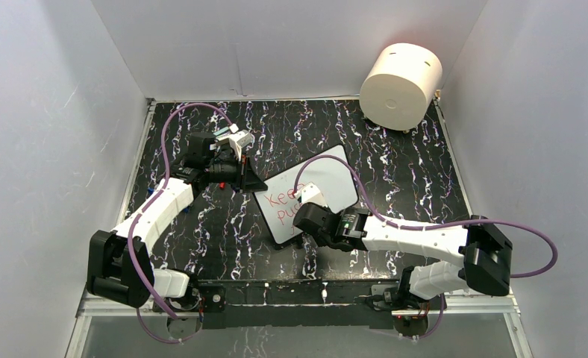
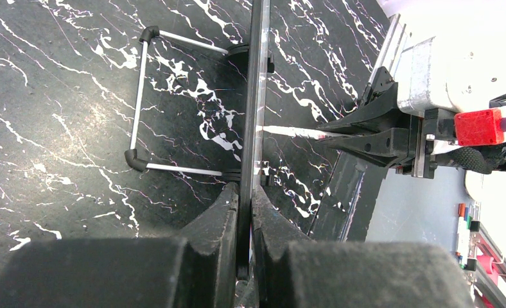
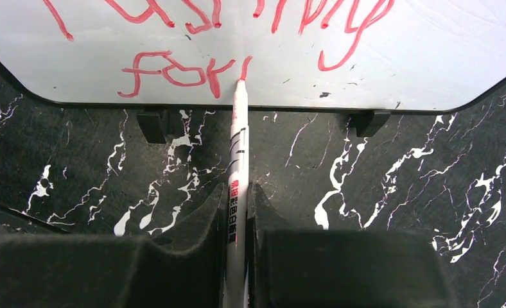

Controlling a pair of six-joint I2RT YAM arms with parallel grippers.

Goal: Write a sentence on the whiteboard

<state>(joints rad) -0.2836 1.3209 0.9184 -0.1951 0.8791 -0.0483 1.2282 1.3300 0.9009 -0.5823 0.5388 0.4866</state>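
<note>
The whiteboard (image 1: 328,175) stands tilted on the black marbled table, propped on a wire stand (image 2: 138,106). My left gripper (image 1: 252,183) is shut on its left edge; the left wrist view shows the board edge-on (image 2: 255,96) between the fingers (image 2: 228,212). My right gripper (image 3: 237,199) is shut on a white marker (image 3: 237,160). The marker's red tip touches the board (image 3: 430,64) at its bottom line. The sentence (image 3: 173,74) reads "for" plus one fresh stroke there, below a partly cut "pushing". The top view shows "Keep" and "pu" (image 1: 282,203).
A cream cylinder (image 1: 401,86) stands at the back right corner. Grey walls close in the table on three sides. The board's small black feet (image 3: 151,125) rest on the table. The right gripper also shows in the left wrist view (image 2: 372,135), beside the board.
</note>
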